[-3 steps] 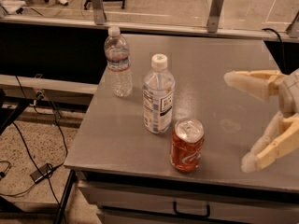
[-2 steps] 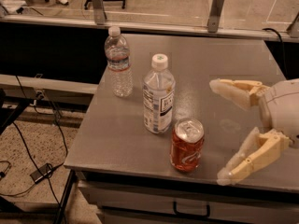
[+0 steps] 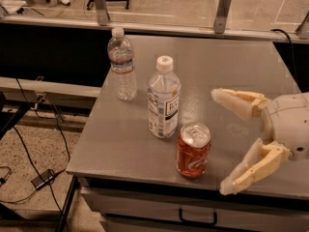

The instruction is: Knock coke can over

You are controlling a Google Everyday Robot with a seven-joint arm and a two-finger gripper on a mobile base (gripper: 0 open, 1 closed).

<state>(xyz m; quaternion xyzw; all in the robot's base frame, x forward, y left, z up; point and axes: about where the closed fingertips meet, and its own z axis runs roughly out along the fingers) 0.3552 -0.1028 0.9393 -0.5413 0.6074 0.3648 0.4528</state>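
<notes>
The coke can (image 3: 193, 150) is a small red-orange can with a silver top and pull tab. It stands upright near the front edge of the grey table (image 3: 120, 144). My gripper (image 3: 223, 141) is just right of the can, at can height, with its two cream fingers spread wide and pointing left toward it. The upper finger (image 3: 234, 102) is behind and right of the can. The lower finger (image 3: 246, 170) is in front and right of it. Neither touches the can.
A clear bottle with a white cap and label (image 3: 163, 98) stands just behind-left of the can. A second clear bottle (image 3: 122, 65) stands farther back left. The table's front edge is close below the can. Cables lie on the floor at left.
My gripper has moved left toward the can, fingers still spread. The can and both bottles have not moved.
</notes>
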